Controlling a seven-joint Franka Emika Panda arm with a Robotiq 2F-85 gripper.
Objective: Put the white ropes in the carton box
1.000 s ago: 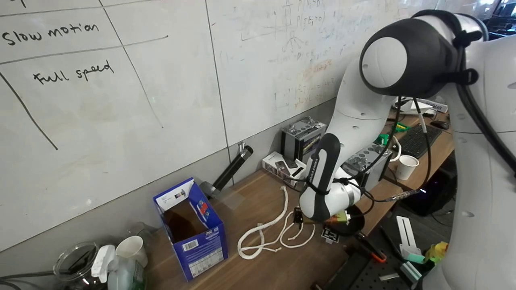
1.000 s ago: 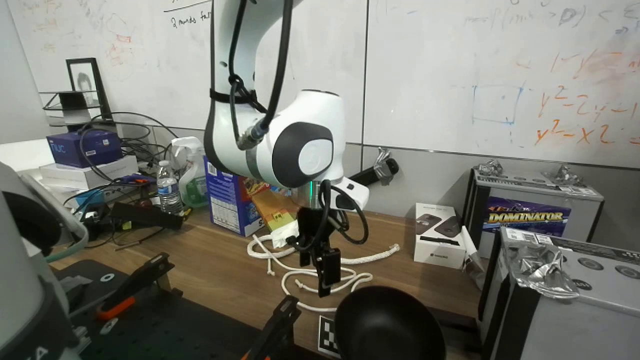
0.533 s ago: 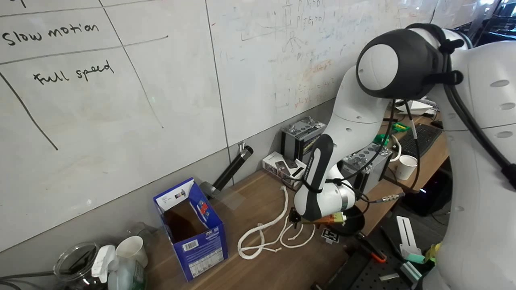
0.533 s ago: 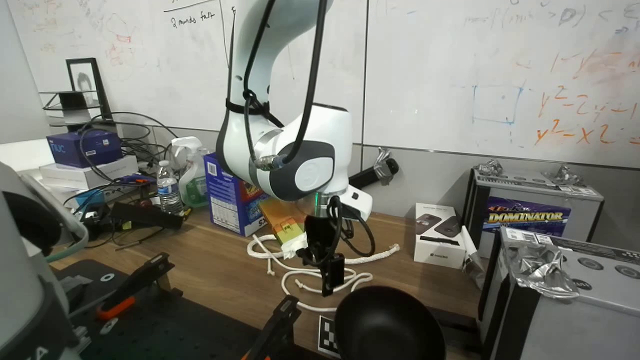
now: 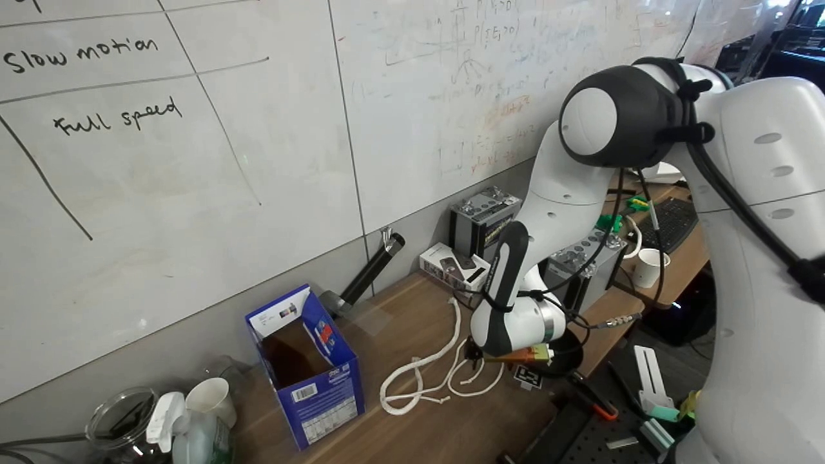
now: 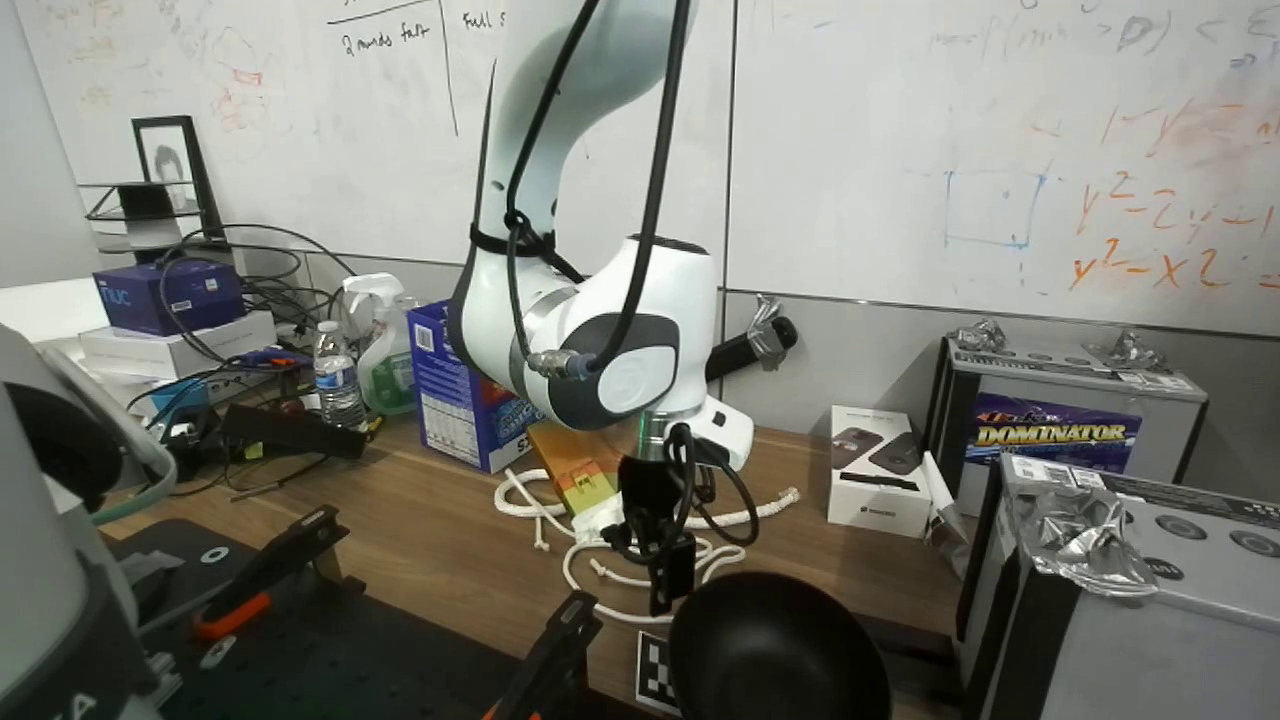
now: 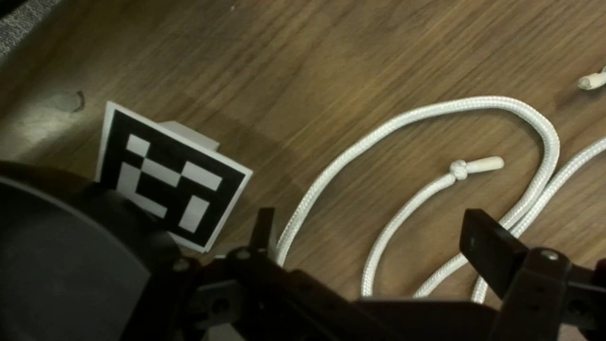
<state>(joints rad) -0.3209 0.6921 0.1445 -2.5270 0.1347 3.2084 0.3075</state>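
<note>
The white ropes (image 5: 458,325) lie in loose loops on the wooden table, between the carton box (image 5: 329,399) and the black pan. Blue, with its flaps up and a brown interior, the box shows in both exterior views (image 6: 455,410). In the wrist view my gripper (image 7: 368,218) is open over the white ropes (image 7: 409,206). One knotted rope end curves between its fingers, and the right finger (image 7: 490,246) covers part of another loop. Nothing is held. In an exterior view the gripper (image 6: 670,585) points down beside the pan; its exact height above the ropes cannot be told.
The black pan (image 6: 780,650) and a patterned marker card (image 7: 175,175) are close to the gripper. A white phone box (image 6: 880,470) and grey batteries (image 6: 1120,600) stand along the wall side. A spray bottle (image 5: 193,432) and paper cup (image 5: 213,399) are near the carton box.
The arm has come down, and in an exterior view its hand has shifted right towards the pan. The jaws have stayed apart. The ropes and carton box have not moved.
</note>
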